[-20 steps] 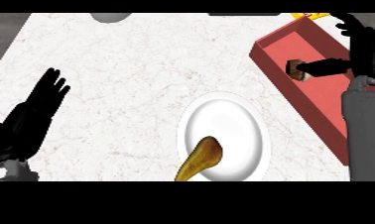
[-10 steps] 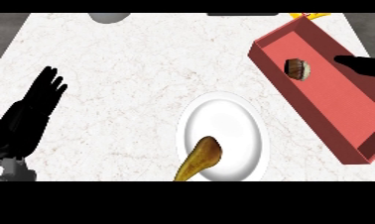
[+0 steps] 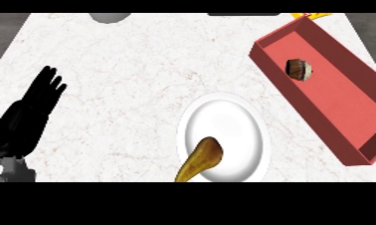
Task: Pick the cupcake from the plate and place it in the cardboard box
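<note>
The black left robot hand [image 3: 33, 107] shows at the left edge of the head view, on the end of its grey forearm, its fingers straight, spread a little apart and pointing up and to the right (it holds nothing and touches none of the things). It rests over the white marbled stone bench [image 3: 147, 59], well apart from everything else. Towards the middle and low in the view lies the white round plate [image 3: 228, 122], and on its lower left part sits a yellow-brown tapered piece of food [image 3: 202, 157], whose narrow end runs off the plate's rim towards the lower edge. To the right of the plate, close by its rim, stands the red open-topped rectangular box [image 3: 334, 97], set at a slant from the upper middle to the lower right. The small pale-topped cupcake in a dark brown wrapper [image 3: 298, 69] lies inside this box, in its upper end, tipped on its side. At the far edge of the bench a grey round object [image 3: 110, 17] is partly cut off, and a small yellow object [image 3: 308, 16] shows just beyond the box's top corner.
</note>
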